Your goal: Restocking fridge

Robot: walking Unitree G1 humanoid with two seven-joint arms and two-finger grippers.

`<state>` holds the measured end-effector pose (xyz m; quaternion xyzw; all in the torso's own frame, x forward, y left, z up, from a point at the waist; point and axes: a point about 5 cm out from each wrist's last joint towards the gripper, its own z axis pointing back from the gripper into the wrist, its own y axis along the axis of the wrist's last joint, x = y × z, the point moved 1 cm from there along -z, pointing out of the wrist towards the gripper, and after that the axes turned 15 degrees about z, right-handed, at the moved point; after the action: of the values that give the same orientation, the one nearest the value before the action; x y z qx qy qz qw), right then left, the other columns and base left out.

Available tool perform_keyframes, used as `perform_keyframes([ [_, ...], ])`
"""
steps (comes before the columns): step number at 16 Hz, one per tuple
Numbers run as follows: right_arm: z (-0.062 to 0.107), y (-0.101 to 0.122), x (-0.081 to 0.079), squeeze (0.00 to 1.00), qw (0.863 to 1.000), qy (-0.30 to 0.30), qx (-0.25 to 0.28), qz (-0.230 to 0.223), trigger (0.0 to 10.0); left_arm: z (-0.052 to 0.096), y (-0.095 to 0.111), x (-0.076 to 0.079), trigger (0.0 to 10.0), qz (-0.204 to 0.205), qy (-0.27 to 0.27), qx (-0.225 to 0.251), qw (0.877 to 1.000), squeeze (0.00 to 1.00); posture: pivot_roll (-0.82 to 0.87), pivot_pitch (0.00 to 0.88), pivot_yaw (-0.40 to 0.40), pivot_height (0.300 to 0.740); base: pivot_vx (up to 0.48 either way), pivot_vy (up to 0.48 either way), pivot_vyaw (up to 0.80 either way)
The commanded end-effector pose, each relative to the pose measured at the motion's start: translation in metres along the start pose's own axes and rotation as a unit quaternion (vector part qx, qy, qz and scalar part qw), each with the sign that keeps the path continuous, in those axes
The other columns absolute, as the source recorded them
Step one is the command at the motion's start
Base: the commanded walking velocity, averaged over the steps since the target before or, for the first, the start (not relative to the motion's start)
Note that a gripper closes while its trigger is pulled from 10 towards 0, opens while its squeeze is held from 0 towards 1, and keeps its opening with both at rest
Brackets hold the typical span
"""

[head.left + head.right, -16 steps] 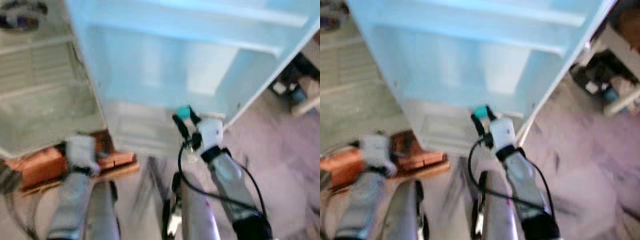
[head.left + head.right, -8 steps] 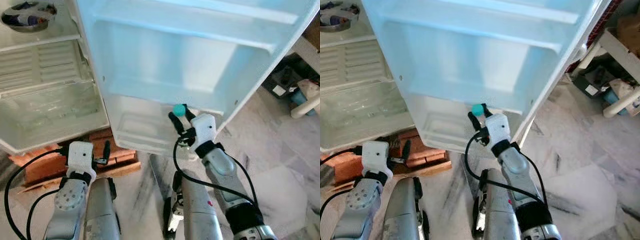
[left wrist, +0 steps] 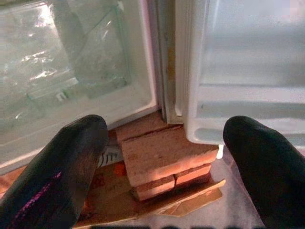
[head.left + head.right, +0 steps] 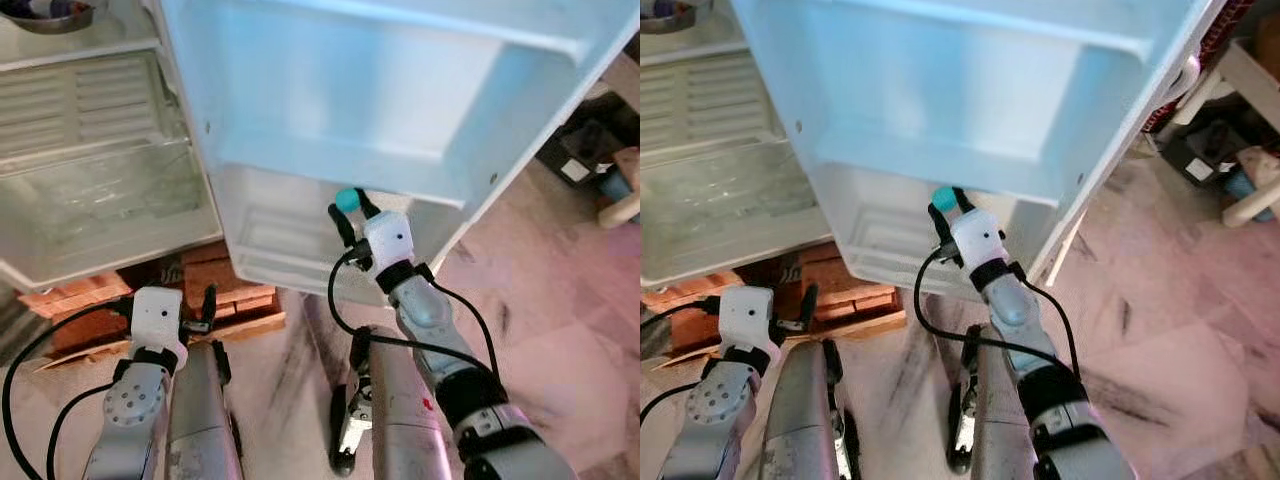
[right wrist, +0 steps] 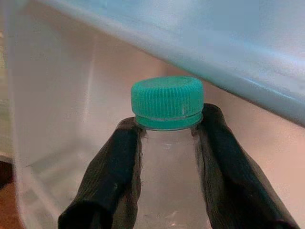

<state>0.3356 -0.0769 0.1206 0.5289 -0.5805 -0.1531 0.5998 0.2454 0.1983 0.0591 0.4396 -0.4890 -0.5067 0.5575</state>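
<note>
The clear plastic bottle (image 5: pixel 167 191) with its teal screw cap (image 5: pixel 167 102) is held upright just under the cap by the right gripper (image 5: pixel 167 157), whose two black fingers (image 5: pixel 112 176) are closed against the neck on either side. It hangs at the mouth of the lowest door bin (image 4: pixel 290 240) of the open fridge door (image 4: pixel 400 110), at about 12 o'clock from the robot. The bottle looks light and smooth, probably slippery and easy to dent at the body; I judge the stiff neck below the cap ridge the safest hold. The left gripper (image 3: pixel 162 167) idles low at 11 o'clock, fingers wide apart and empty, above bricks (image 3: pixel 162 157) under the fridge. Compared with half a second ago, the cap sits slightly lower and nearer the bin; the camera has also shifted.
</note>
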Motion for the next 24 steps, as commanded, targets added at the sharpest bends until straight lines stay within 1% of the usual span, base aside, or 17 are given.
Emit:
perform_keyframes([
  [1, -0.010, 0.002, 0.004, 0.00, 0.999, -0.013, 0.000, 0.049, 10.0, 0.003, 0.001, 0.002, 10.0, -0.003, -0.002, 0.000, 1.000, 0.00, 0.18, 0.240, -0.065, 0.533, 0.000, 0.000, 0.00],
  [3, -0.009, -0.015, 0.003, 0.00, 0.996, -0.004, -0.046, 0.075, 10.0, 0.004, 0.001, 0.002, 10.0, -0.004, -0.001, 0.001, 1.000, 0.00, 0.19, 0.248, -0.070, 0.533, 0.000, 0.000, 0.00],
  [4, -0.004, -0.029, 0.005, 0.00, 0.990, 0.002, -0.083, 0.118, 10.0, 0.005, 0.002, 0.003, 10.0, -0.005, -0.002, 0.003, 1.000, 0.00, 0.21, 0.251, -0.073, 0.533, 0.000, 0.000, 0.00],
  [6, -0.001, -0.037, 0.006, 0.00, 0.983, 0.006, -0.103, 0.154, 10.0, 0.005, 0.004, 0.003, 10.0, -0.007, -0.003, 0.006, 1.000, 0.00, 0.22, 0.254, -0.076, 0.533, 0.000, 0.000, 0.00],
  [7, 0.000, -0.039, 0.007, 0.00, 0.982, 0.006, -0.110, 0.154, 10.0, 0.005, 0.004, 0.003, 10.0, -0.007, -0.002, 0.007, 1.000, 0.00, 0.22, 0.254, -0.076, 0.533, 0.000, 0.000, 0.00],
  [8, 0.003, -0.046, 0.007, 0.00, 0.982, 0.005, -0.137, 0.131, 10.0, 0.006, 0.004, 0.003, 10.0, -0.007, -0.002, 0.007, 1.000, 0.00, 0.22, 0.254, -0.077, 0.533, 0.000, 0.000, 0.00],
  [9, 0.016, -0.067, 0.005, 0.00, 0.975, 0.006, -0.216, 0.049, 10.0, 0.007, 0.005, 0.004, 10.0, -0.007, -0.001, 0.008, 1.000, 0.00, 0.22, 0.253, -0.078, 0.533, 0.000, 0.000, 0.00],
  [10, 0.020, -0.071, 0.004, 0.00, 0.972, 0.002, -0.233, 0.028, 10.0, 0.007, 0.005, 0.004, 10.0, -0.007, -0.001, 0.008, 1.000, 0.00, 0.22, 0.253, -0.078, 0.533, 0.000, 0.000, 0.00],
  [11, 0.030, -0.082, 0.003, 0.00, 0.962, -0.007, -0.274, -0.013, 10.0, 0.007, 0.006, 0.006, 10.0, -0.007, -0.002, 0.008, 1.000, 0.00, 0.22, 0.251, -0.078, 0.533, 0.000, 0.000, 0.00],
  [13, 0.035, -0.086, 0.010, 0.00, 0.959, -0.034, -0.278, -0.043, 10.0, 0.007, 0.005, 0.007, 10.0, -0.007, -0.004, 0.006, 1.000, 0.00, 0.21, 0.248, -0.076, 0.533, 0.000, 0.000, 0.00],
  [14, 0.036, -0.087, 0.015, 0.55, 0.958, -0.047, -0.279, -0.055, 10.0, 0.006, 0.005, 0.007, 10.0, -0.007, -0.005, 0.005, 1.000, 0.00, 0.21, 0.248, -0.076, 0.533, 0.000, 0.000, 0.00],
  [15, 0.036, -0.088, 0.021, 0.95, 0.956, -0.061, -0.278, -0.066, 10.0, 0.005, 0.005, 0.008, 10.0, -0.007, -0.007, 0.004, 1.000, 0.00, 0.20, 0.241, -0.076, 0.533, 0.000, 0.000, 0.00],
  [16, 0.034, -0.086, 0.029, 1.00, 0.959, -0.074, -0.265, -0.076, 10.0, 0.002, 0.006, 0.010, 10.0, -0.007, -0.010, 0.005, 1.000, 0.00, 0.19, 0.234, -0.076, 0.533, 0.000, 0.000, 0.00],
  [18, 0.031, -0.082, 0.036, 1.00, 0.963, -0.081, -0.248, -0.071, 10.0, 0.000, 0.007, 0.011, 10.0, -0.005, -0.011, 0.006, 1.000, 0.00, 0.18, 0.230, -0.077, 0.533, 0.000, 0.000, 0.00],
  [21, 0.020, -0.063, 0.059, 1.00, 0.979, -0.103, -0.165, -0.056, 10.0, -0.001, 0.005, 0.011, 10.0, -0.004, -0.010, 0.005, 1.000, 0.00, 0.17, 0.206, -0.088, 0.533, 0.000, 0.000, 0.00],
  [23, 0.017, -0.055, 0.067, 1.00, 0.983, -0.114, -0.132, -0.057, 10.0, -0.001, 0.005, 0.008, 10.0, -0.004, -0.006, 0.002, 1.000, 0.00, 0.16, 0.211, -0.085, 0.533, 0.000, 0.000, 0.00],
  [24, 0.020, -0.048, 0.069, 1.00, 0.987, -0.113, -0.102, -0.054, 10.0, -0.001, 0.002, 0.007, 10.0, -0.007, -0.009, -0.003, 1.000, 0.00, 0.15, 0.199, -0.082, 0.533, 0.000, 0.000, 0.00],
])
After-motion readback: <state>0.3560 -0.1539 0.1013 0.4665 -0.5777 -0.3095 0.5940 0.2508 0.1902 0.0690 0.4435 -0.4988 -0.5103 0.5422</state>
